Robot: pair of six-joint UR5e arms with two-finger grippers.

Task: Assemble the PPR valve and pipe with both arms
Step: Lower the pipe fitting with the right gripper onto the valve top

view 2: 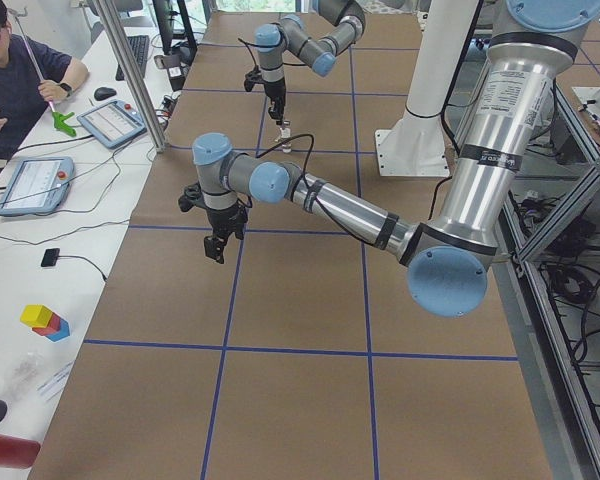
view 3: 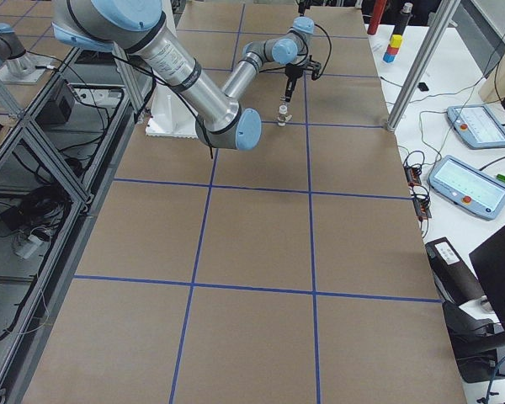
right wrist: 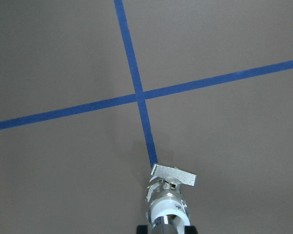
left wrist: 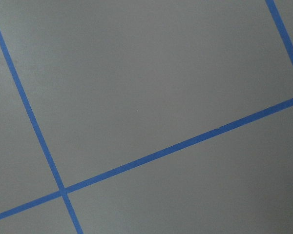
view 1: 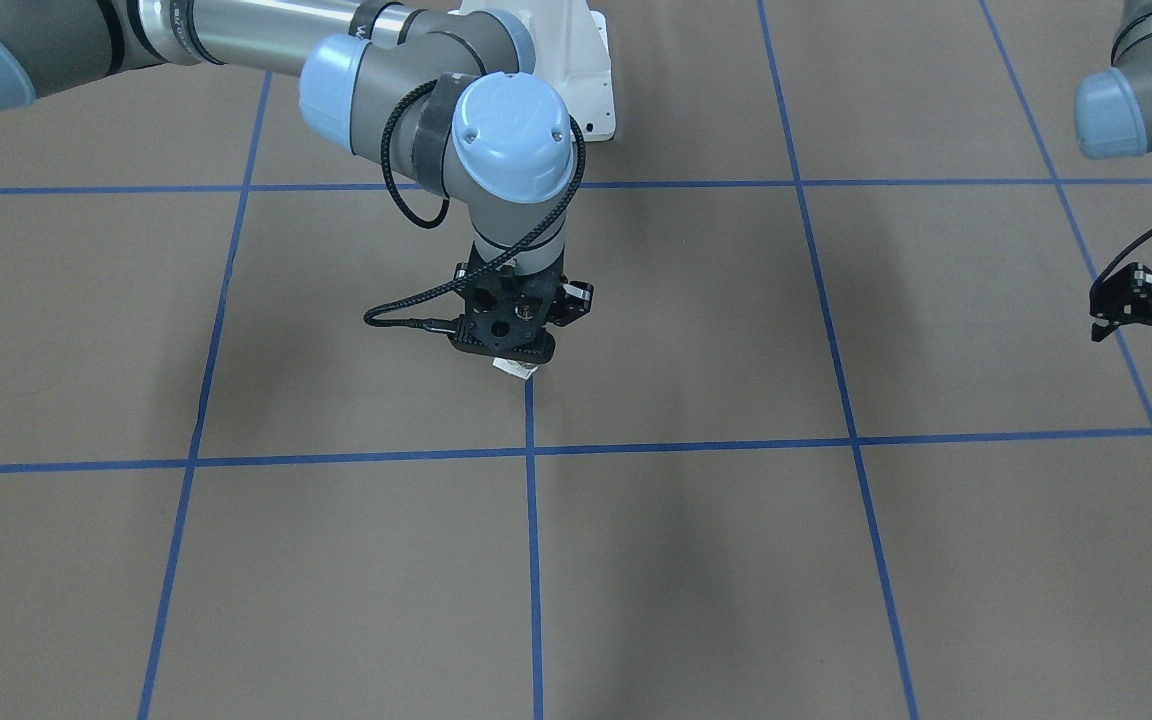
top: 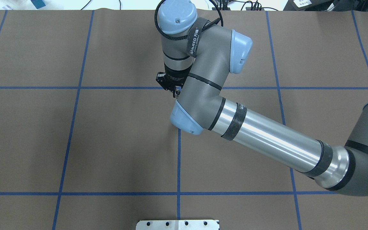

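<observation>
Brown surface gridded in blue tape, with tablets on a side desk. The right end effector clamps the PPR valve upright, held clear of the surface near the tape cross. The left end effector is well apart from that cross; I cannot tell its opening.

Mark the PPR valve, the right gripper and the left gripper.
PPR valve (right wrist: 168,197): right wrist-mounted view, on its silvery metal body.
right gripper (view 1: 511,356): exterior front-facing view, at the lower edge of its black body, just above the valve.
left gripper (view 2: 217,250): exterior left view, at the lower end of its jaws.
</observation>
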